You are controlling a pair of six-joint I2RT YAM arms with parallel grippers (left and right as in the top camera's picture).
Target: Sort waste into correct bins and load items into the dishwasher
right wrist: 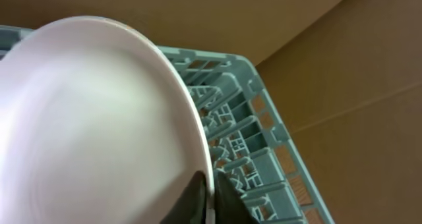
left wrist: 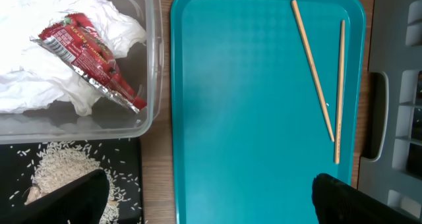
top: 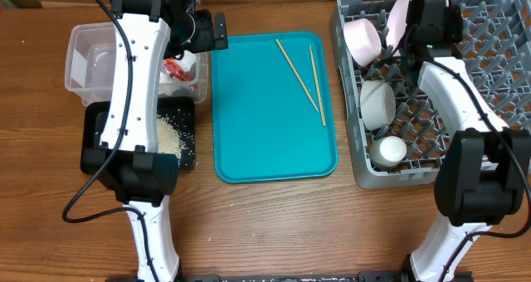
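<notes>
Overhead: chopsticks (top: 299, 75) lie mid-frame on the teal tray (top: 249, 124), dish rack (top: 498, 58) at right; left wrist: my left claw (left wrist: 210, 203) is spread wide, empty, wrapper (left wrist: 89, 56) and napkin (left wrist: 26, 85) in the clear tub (left wrist: 79, 124) upper left; right wrist: my right claw (right wrist: 210, 199) grips the plate (right wrist: 99, 118) rim at bottom centre.

We find a red wrapper (left wrist: 86, 56) on the crumpled napkin (left wrist: 36, 76) in the clear tub (top: 79, 62), upper left; rice (top: 172, 133) in the black tray (top: 95, 137) below. Two chopsticks (top: 299, 69) lie upper centre. A tilted plate (top: 400, 17), two bowls (top: 362, 40) (top: 377, 102) and a cup (top: 388, 151) sit in the grey rack (top: 498, 66), right.
</notes>
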